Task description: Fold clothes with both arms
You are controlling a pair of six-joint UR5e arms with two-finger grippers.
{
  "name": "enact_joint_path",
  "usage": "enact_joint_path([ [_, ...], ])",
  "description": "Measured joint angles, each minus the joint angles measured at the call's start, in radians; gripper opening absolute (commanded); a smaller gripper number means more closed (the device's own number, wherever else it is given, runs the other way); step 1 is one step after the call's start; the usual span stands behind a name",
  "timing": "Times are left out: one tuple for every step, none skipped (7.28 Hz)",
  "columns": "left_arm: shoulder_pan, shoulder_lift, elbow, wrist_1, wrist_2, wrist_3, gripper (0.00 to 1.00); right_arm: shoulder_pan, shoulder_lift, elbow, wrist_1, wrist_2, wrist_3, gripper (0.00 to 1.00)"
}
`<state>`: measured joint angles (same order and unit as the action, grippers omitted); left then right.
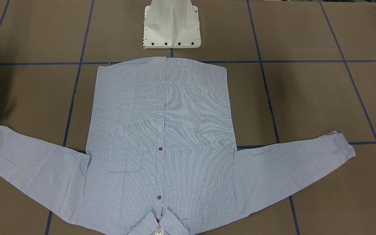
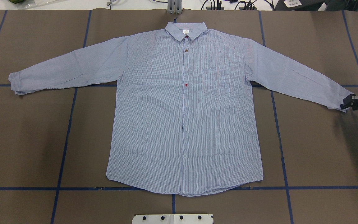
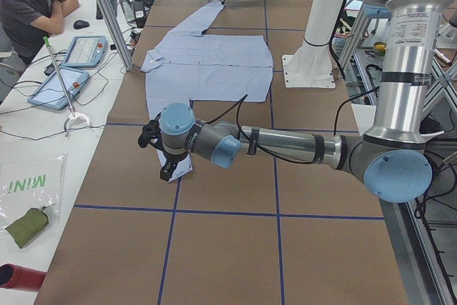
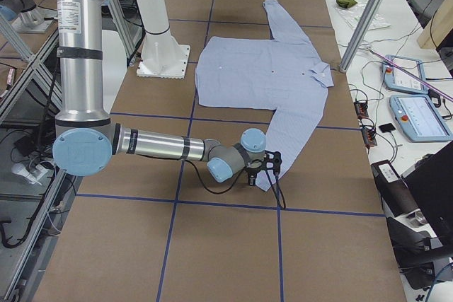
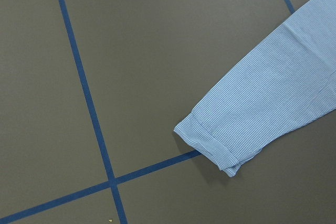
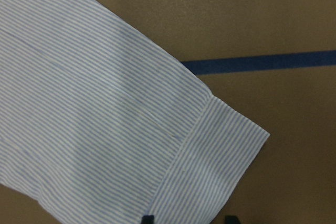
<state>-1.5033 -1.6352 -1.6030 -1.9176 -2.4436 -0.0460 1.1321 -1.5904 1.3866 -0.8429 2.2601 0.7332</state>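
Shirt [image 2: 182,124] flat on bench [image 2: 26,140], front up, buttoned; in overhead view collar [image 2: 185,31] at 12 o'clock, hem at 6, sleeves out toward 9 and 3. Right end effector [image 2: 350,102] at right cuff [image 2: 336,99], 3 o'clock edge; wrist cam shows its fingertips [image 6: 148,219] apart, so open, nothing pinched afaict. Left end effector [image 3: 166,169] over left cuff [image 2: 16,84]; only side cam shows it, it's open. Step, imo: first sleeve fold. To do it well: pinch both cloth layers at cuff hem, not one; lift just enough to clear; carry cuffs inward toward 12-to-6 button line, arms in sync; keep sleeves taut vs wrinkles; don't drag shirt body.
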Motion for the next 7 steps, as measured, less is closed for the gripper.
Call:
enact_joint_path([
  [0.0, 0.0, 0.0, 0.0, 0.0, 0.0, 1.0, -0.003, 0.0, 0.0, -0.001, 0.0, 0.0, 0.55],
  [0.0, 0.0, 0.0, 0.0, 0.0, 0.0, 1.0, -0.005, 0.0, -0.001, -0.001, 0.0, 0.0, 0.55],
  [0.0, 0.0, -0.001, 0.0, 0.0, 0.0, 1.0, -0.005, 0.0, -0.002, -0.002, 0.0, 0.0, 0.51],
  [0.0, 0.0, -0.001, 0.0, 0.0, 0.0, 1.0, -0.006, 0.0, -0.001, -0.008, 0.002, 0.0, 0.4],
  [0.0, 0.0, -0.002, 0.0, 0.0, 0.0, 1.0, -0.006, 0.0, 0.001, -0.016, 0.003, 0.0, 0.31],
  [0.0, 0.0, -0.002, 0.0, 0.0, 0.0, 1.0, -0.004, 0.0, 0.005, -0.022, 0.009, 0.0, 0.27],
  [0.0, 0.0, -0.003, 0.0, 0.0, 0.0, 1.0, 0.005, 0.0, 0.007, -0.029, 0.025, 0.0, 0.22],
])
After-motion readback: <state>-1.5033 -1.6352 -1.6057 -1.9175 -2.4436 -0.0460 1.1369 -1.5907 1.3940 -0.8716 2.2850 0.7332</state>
